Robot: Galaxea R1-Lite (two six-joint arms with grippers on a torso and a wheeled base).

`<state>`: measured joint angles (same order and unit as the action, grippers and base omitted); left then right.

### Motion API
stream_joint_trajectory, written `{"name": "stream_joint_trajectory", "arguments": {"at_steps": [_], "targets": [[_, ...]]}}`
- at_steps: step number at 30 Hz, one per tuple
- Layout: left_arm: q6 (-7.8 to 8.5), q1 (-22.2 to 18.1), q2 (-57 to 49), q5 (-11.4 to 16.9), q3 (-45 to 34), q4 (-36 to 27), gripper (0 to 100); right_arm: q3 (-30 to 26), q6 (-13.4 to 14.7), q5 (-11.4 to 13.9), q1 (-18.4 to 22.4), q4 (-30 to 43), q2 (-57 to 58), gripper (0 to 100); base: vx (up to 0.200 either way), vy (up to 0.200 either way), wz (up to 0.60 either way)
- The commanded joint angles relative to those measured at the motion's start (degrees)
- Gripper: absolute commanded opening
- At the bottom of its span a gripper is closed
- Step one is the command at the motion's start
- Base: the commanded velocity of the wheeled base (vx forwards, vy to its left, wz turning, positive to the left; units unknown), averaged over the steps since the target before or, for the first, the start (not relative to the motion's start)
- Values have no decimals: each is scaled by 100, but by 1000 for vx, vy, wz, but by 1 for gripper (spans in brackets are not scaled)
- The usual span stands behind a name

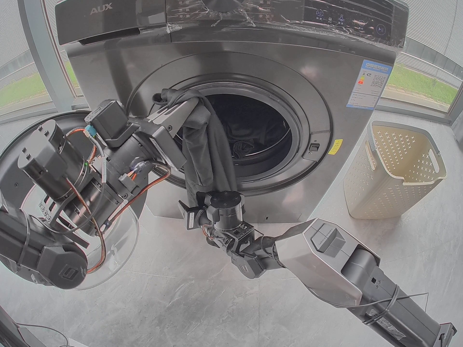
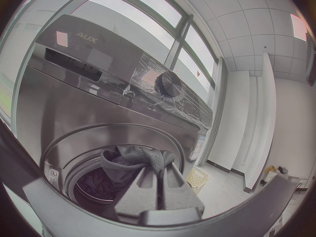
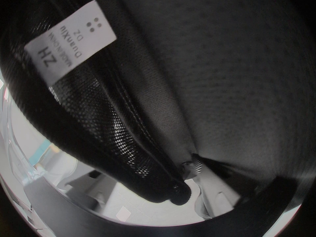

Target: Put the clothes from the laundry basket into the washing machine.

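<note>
A dark grey garment (image 1: 207, 145) hangs over the left rim of the washing machine (image 1: 289, 73) opening, reaching down below the door seal. My left gripper (image 1: 190, 104) is shut on its top end at the upper left of the opening; in the left wrist view the bunched cloth (image 2: 138, 158) sits between the closed fingers (image 2: 141, 188). My right arm's wrist (image 1: 226, 208) is just under the garment's lower end. In the right wrist view the cloth (image 3: 214, 83), with a white label (image 3: 70, 41), is at my right gripper (image 3: 194, 171), which is still open. More dark clothes (image 1: 246, 136) lie in the drum.
The cream laundry basket (image 1: 371, 189) stands on the floor to the right of the machine and looks empty. The round glass door (image 1: 111, 246) is swung open at the left, behind my left arm. Grey tiled floor lies in front of the machine.
</note>
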<state>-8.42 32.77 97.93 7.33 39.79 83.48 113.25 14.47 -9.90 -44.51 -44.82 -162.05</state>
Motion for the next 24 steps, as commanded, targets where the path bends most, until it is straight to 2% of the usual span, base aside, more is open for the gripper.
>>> {"name": "stream_joint_trajectory", "arguments": {"at_steps": [1,4,8,9,14,15,16,18,24], "targets": [[-1,-16,16,-3,2,1,0,-49,3,-3,12,-61,-37,0,0,0,0],[-1,-51,51,-3,2,-7,0,-233,12,-12,-32,-149,42,0,0,0,0],[-1,-174,69,6,2,-7,0,-796,12,-21,-102,-413,437,0,0,0,0],[-10,-183,69,6,2,-16,0,-1297,12,-21,-181,-606,683,0,0,0,0],[-10,-262,69,6,20,-34,0,-3081,3,-21,-427,-1274,1650,0,0,0,0],[-10,-262,69,6,20,-34,0,-3081,3,-21,-427,-1274,1650,0,0,0,0],[-10,-289,77,6,38,-42,0,-3819,3,-21,-506,-1538,2046,0,0,0,0],[-10,-341,86,6,38,-51,0,-4593,-6,-12,-541,-1837,2459,0,0,0,0],[-10,-491,157,6,29,-51,0,-6219,-14,-3,-541,-2619,3470,0,0,0,0]]}}
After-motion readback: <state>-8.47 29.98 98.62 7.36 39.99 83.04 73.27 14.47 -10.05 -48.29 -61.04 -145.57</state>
